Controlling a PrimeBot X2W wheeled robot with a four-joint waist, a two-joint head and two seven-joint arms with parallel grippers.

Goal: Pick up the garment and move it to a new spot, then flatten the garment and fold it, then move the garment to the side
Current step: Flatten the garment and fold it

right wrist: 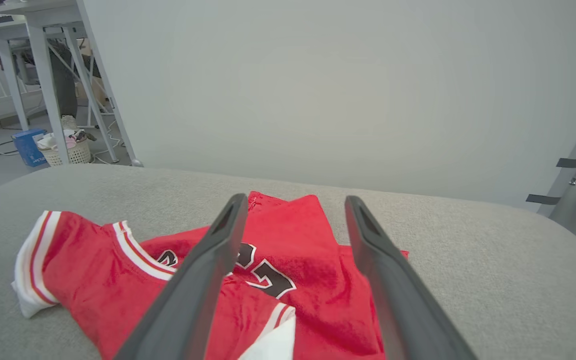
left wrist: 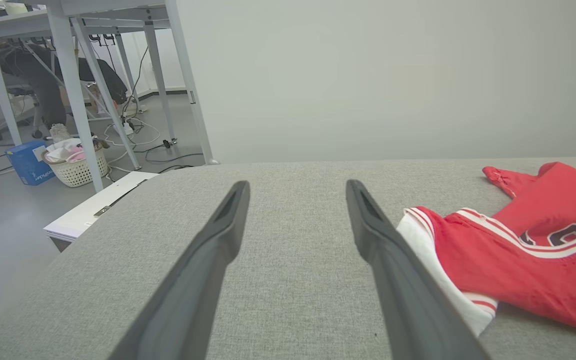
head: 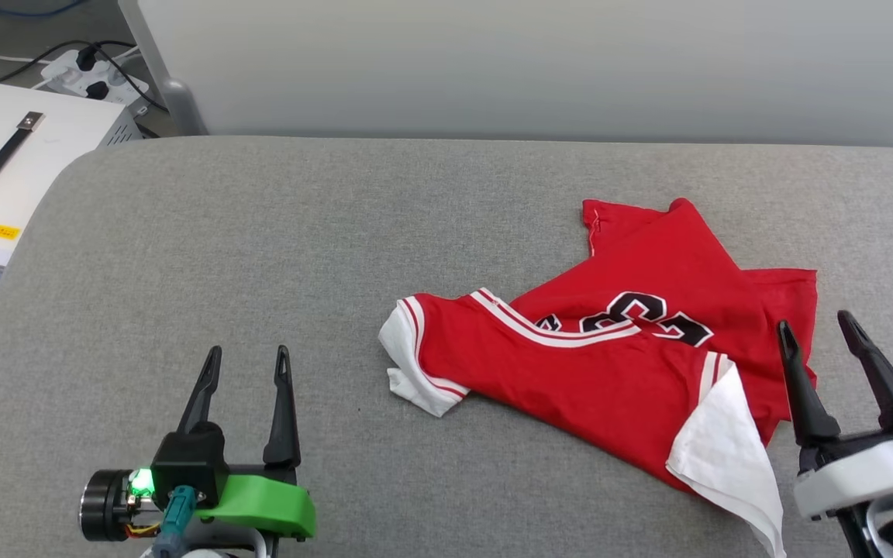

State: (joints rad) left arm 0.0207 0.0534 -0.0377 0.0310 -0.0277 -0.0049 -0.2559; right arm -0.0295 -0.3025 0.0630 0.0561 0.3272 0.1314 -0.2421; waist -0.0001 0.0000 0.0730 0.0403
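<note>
Garment [head: 609, 372] crumpled on table [head: 260, 232], left of the wide-spread right fingers [head: 803, 387], bare room around the wide-spread left fingers [head: 282, 403]. Left wrist view: sleeve [left wrist: 418, 240] right of them, table edge ahead. Right wrist view: half-hidden black number [right wrist: 263, 275] between them.

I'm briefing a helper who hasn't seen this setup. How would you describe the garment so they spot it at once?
Look at the wide grey padded surface in front of the pale wall. On its right half lies the garment, crumpled, near the right tool. It is the one bright red thing there, with white sleeves, striped trim and black white-edged lettering.
</note>
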